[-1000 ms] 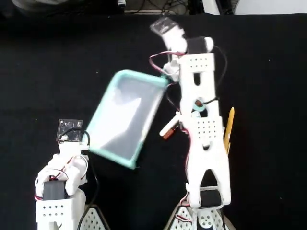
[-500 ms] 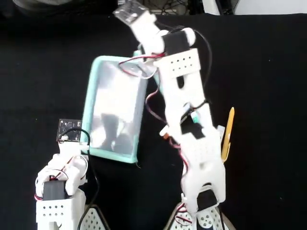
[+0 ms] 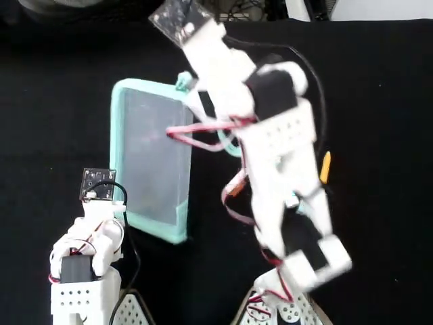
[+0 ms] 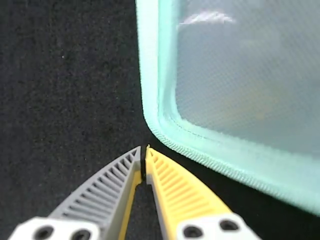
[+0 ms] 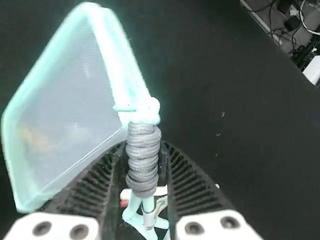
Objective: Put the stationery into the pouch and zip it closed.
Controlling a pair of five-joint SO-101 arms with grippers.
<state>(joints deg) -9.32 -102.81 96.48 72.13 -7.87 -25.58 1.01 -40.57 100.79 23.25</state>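
I assess this as a robotics lab or workshop bench. The worktop (image 3: 379, 88) is draped in black cloth. Loose cables (image 3: 233, 8) lie past its far edge at 12 o'clock. The white printed left arm (image 3: 84, 267) and right arm (image 3: 284, 169) carry exposed wiring (image 3: 203, 128) and a bare circuit board (image 3: 99, 184).

Found matt, slightly rough black cloth over the table (image 4: 65, 75). Noted on the pouch (image 3: 149, 162) a translucent fine-mesh panel with faint sheen, bound in mint woven fabric, and a pull cord (image 5: 143, 170) of grey braided textile. Recorded ribbed matt plastic, yellow and grey on the left gripper (image 4: 143, 152), black on the right gripper (image 5: 143, 145).
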